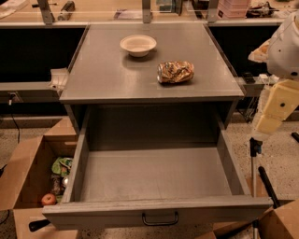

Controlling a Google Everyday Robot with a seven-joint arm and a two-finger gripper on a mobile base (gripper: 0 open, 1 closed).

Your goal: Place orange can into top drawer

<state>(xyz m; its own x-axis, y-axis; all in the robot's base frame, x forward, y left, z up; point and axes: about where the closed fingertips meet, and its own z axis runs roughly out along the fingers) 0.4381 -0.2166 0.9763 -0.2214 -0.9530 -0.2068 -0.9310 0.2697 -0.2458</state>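
The orange can [175,72] lies on its side on the grey cabinet top [107,74], right of centre, with its silver end facing left. The top drawer [156,212] is pulled wide open below it, and its inside shows nothing in it. A small dark handle [160,219] sits at the middle of the drawer's front panel. My arm [280,100] comes in from the right edge. My gripper [267,186] hangs high, off the cabinet top's right edge, well away from the can and holding nothing that I can see.
A cream round bowl [138,45] stands on the cabinet top behind and left of the can. An open cardboard box [32,172] with fruit and packets sits on the floor at the left. Another box corner [280,224] is at the lower right. A cluttered counter [149,9] runs along the back.
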